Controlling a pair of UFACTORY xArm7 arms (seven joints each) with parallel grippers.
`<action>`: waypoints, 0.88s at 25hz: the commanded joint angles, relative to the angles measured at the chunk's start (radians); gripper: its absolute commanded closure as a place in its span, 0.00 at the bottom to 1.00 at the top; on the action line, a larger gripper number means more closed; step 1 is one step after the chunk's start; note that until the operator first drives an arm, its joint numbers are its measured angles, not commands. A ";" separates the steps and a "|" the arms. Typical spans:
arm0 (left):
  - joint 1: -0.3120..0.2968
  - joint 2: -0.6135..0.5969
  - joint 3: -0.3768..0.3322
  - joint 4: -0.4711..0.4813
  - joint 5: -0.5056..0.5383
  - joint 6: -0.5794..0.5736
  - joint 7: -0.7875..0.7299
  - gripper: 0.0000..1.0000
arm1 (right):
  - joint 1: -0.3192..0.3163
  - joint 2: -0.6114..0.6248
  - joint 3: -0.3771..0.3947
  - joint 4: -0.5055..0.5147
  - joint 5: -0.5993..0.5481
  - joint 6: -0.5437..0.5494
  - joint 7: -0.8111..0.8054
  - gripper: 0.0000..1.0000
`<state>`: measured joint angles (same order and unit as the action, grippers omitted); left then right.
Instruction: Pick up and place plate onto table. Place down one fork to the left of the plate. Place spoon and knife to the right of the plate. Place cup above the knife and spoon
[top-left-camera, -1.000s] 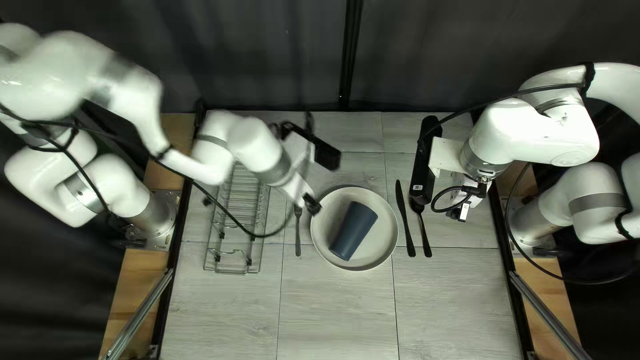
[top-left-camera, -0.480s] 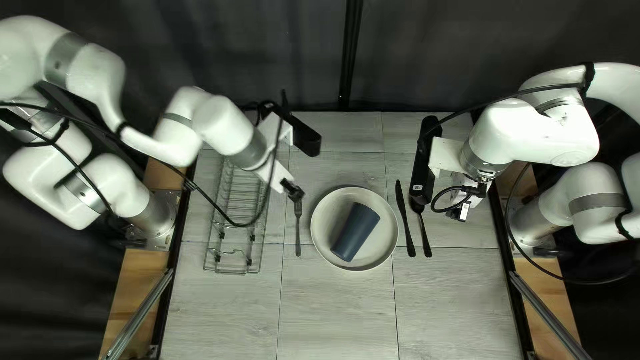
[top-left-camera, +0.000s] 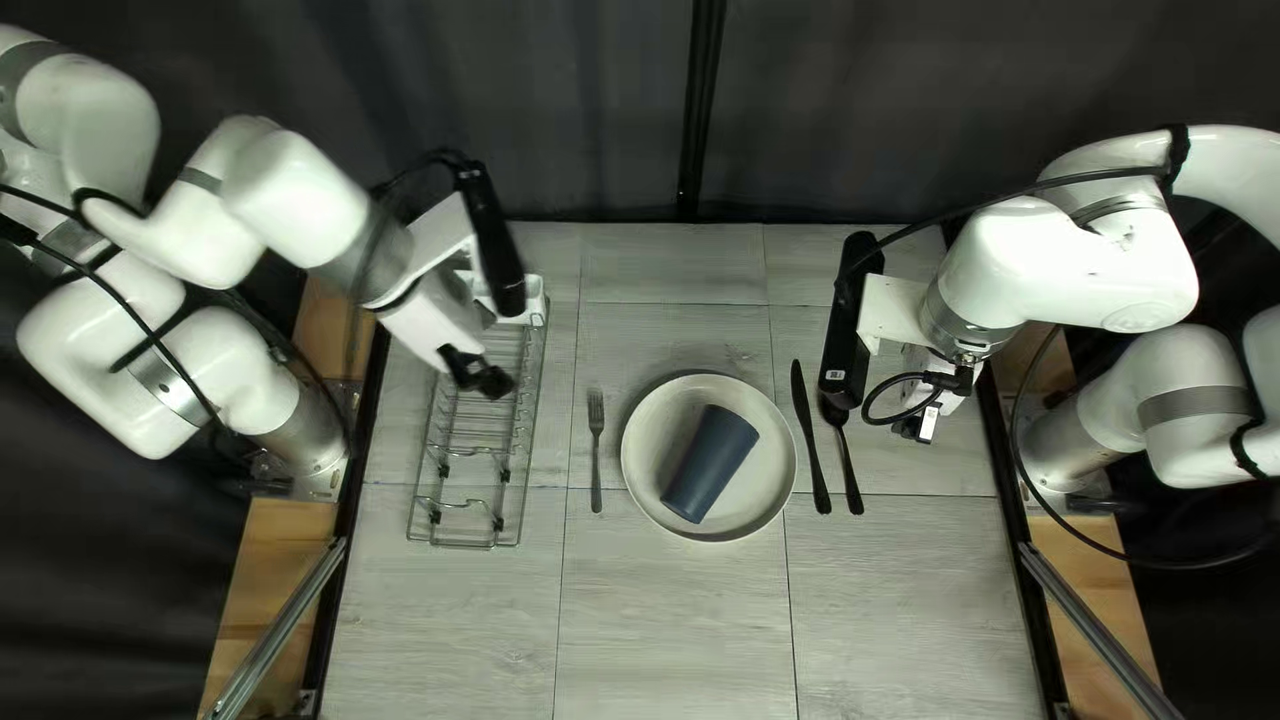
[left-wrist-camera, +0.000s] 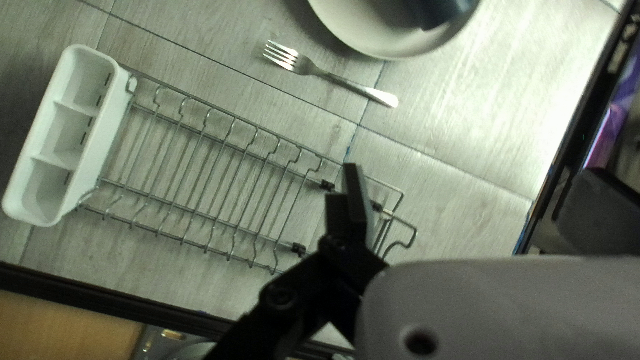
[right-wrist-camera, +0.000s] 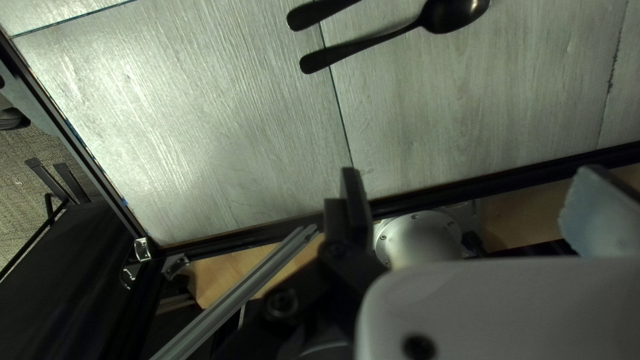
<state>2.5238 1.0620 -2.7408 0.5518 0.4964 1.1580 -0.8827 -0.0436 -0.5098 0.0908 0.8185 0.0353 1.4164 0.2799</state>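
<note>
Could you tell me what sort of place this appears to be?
Probably a robotics lab or test cell: the left arm and right arm are mounted facing each other, a dark curtain hangs behind, and a plate lies between them.

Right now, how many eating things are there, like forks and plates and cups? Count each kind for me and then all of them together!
Plate: 1
Cup: 1
Fork: 1
Knife: 1
Spoon: 1
Total: 5
</note>
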 commanded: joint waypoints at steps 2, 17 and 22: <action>0.002 0.012 0.022 -0.009 -0.009 -0.004 0.005 0.00 | 0.000 0.000 0.000 0.000 0.000 0.000 0.000 0.00; -0.027 0.068 -0.077 0.092 -0.033 0.179 0.095 0.00 | 0.000 0.000 0.000 0.000 0.000 0.000 0.000 0.00; -0.027 0.068 -0.077 0.092 -0.033 0.179 0.095 0.00 | 0.000 0.000 0.000 0.000 0.000 0.000 0.000 0.00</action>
<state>2.4965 1.1302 -2.8179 0.6438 0.4629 1.3365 -0.7876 -0.0436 -0.5098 0.0908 0.8185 0.0353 1.4164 0.2799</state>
